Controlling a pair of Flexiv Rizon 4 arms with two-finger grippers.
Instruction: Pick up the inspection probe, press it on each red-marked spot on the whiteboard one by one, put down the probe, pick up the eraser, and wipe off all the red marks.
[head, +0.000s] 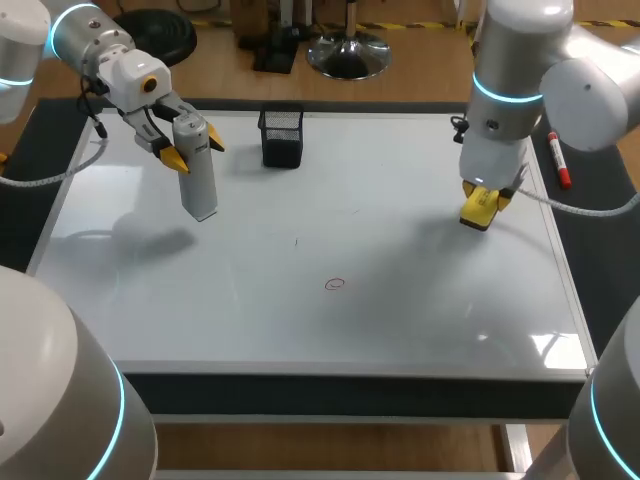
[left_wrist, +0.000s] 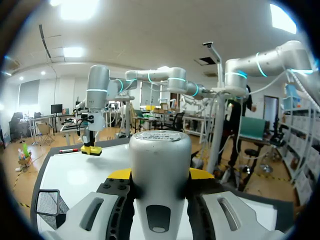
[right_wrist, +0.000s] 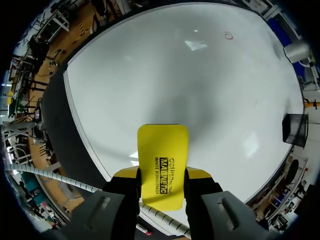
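Illumination was bright and even, falling from above. The glossy white whiteboard (head: 400, 330) carried pale glare patches near its front right corner and, in the right wrist view, ahead of the flat yellow eraser (right_wrist: 162, 165). Soft, diffuse shadows lay on the board beneath the grey cylindrical probe (head: 197, 170) and the eraser.

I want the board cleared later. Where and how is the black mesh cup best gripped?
Probably by one side wall at the rim, from straight above, one finger inside, one outside: the black mesh cup stands upright on the whiteboard with its square top open and thin walls.
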